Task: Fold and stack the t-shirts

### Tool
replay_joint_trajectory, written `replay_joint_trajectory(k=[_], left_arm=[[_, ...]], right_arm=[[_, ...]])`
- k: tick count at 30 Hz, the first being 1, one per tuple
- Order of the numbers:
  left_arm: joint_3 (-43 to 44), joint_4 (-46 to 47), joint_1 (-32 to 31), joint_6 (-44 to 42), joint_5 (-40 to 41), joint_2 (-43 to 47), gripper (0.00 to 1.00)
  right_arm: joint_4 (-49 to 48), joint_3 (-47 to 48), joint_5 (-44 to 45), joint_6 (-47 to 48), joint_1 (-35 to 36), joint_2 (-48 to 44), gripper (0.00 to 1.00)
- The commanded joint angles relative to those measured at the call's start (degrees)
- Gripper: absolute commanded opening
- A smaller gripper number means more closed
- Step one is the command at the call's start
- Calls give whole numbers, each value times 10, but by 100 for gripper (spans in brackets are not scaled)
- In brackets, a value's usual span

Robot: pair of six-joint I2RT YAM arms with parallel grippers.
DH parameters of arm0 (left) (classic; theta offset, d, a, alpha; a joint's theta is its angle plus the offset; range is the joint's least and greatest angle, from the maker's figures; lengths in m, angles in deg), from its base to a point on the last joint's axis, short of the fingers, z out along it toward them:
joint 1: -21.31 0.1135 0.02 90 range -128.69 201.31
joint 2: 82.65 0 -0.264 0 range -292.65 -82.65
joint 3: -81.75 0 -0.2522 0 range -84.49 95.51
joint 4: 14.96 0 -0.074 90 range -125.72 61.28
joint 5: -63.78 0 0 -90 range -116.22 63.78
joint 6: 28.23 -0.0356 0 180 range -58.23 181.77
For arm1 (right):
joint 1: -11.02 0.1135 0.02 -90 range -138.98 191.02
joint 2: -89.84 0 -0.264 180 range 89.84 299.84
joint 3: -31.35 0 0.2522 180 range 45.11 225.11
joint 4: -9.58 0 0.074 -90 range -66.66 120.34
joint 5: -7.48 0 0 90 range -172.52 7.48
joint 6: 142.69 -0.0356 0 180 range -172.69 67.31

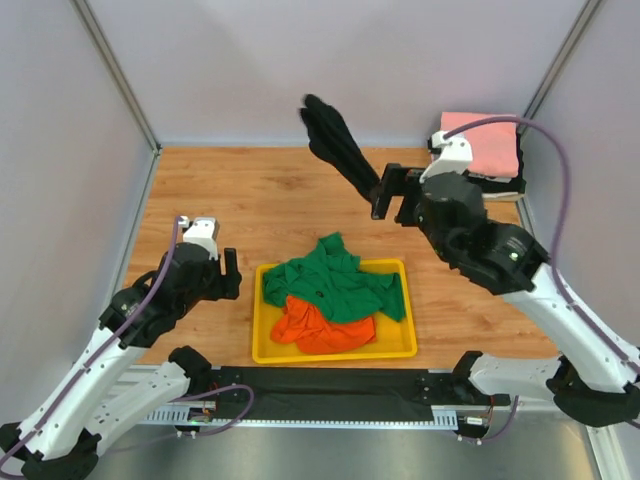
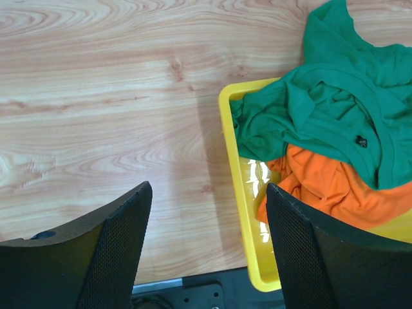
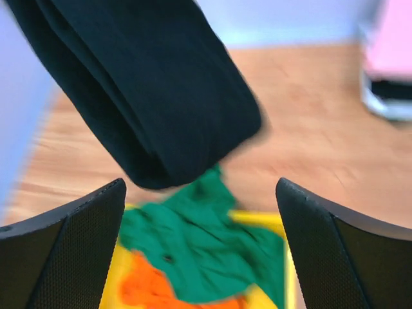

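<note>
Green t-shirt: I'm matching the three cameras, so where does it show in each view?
Top external: green t-shirt lower centre, heaped on the orange t-shirt in the yellow tray.
Left wrist: green t-shirt upper right, spilling over the tray's rim.
Right wrist: green t-shirt bottom centre, blurred, below the black t-shirt.
Shared landmark: the yellow tray.

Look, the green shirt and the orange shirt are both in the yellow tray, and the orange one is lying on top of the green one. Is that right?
Not quite. The green shirt lies on top of the orange shirt, not under it. Both are in the yellow tray, just as you said. The top external view shows this, and so does the left wrist view.
</note>
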State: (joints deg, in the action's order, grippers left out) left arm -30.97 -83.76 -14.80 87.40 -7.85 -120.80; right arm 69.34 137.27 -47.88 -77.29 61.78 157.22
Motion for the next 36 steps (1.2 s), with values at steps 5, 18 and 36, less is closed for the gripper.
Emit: replay_joint_trajectory(k=[5, 18, 36], left_arm=[[-11, 6, 2, 61, 11, -61, 92], [-65, 136, 20, 141, -99, -382, 65], [36, 86, 544, 132, -230, -338, 0]], right_arm=[[17, -291, -41, -150, -58, -7, 100], [-6, -309, -66, -116, -59, -46, 100], [-42, -348, -103, -107, -59, -113, 100]])
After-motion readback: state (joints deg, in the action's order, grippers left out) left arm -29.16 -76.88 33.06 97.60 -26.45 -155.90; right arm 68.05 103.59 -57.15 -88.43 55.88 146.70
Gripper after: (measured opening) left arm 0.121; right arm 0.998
